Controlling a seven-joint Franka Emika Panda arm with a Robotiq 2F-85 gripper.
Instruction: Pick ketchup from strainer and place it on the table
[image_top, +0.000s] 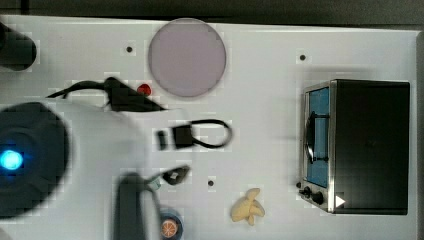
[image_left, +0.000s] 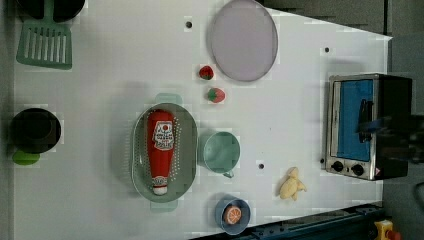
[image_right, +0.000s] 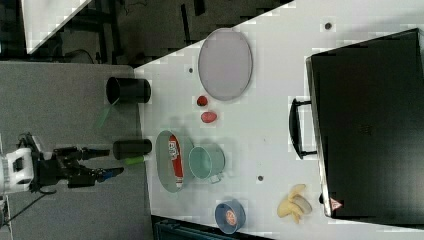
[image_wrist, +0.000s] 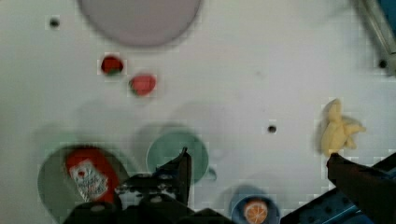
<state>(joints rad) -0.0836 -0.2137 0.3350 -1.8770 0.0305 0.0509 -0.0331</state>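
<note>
- Ketchup (image_left: 161, 150): small red squeeze bottle with a white cap and printed white label; lies flat on its side inside the strainer, along the basin's long axis, cap toward the left view's bottom; not yet lifted
- Strainer (image_left: 141, 155): pale green oval basin with a perforated floor, resting on the table; the bottle takes up most of its length, with free floor showing on both flanks
- Table (image_left: 100, 125): flat white top with a few dark round holes; a broad bare stretch lies to the left view's left of the strainer, judged a fair place to set the bottle down
- Gripper (image_right: 109, 161): fingers spread wide and carrying nothing; in the right view it hangs well apart from the strainer, off toward the right view's left
- Handling, judged: light, hollow plastic body; walls likely give under a squeeze; rounded and smooth, so apt to roll or slip
- Hold, judged: across the wide labelled belly, fingers dropping into the free floor either side; the narrow neck near the cap offers less surface
- Neighbours: green cup (image_left: 219, 152) just beside the strainer; two strawberries (image_left: 216, 95) and a grey-lilac plate (image_left: 243, 40) beyond; all clear of the bottle
</note>
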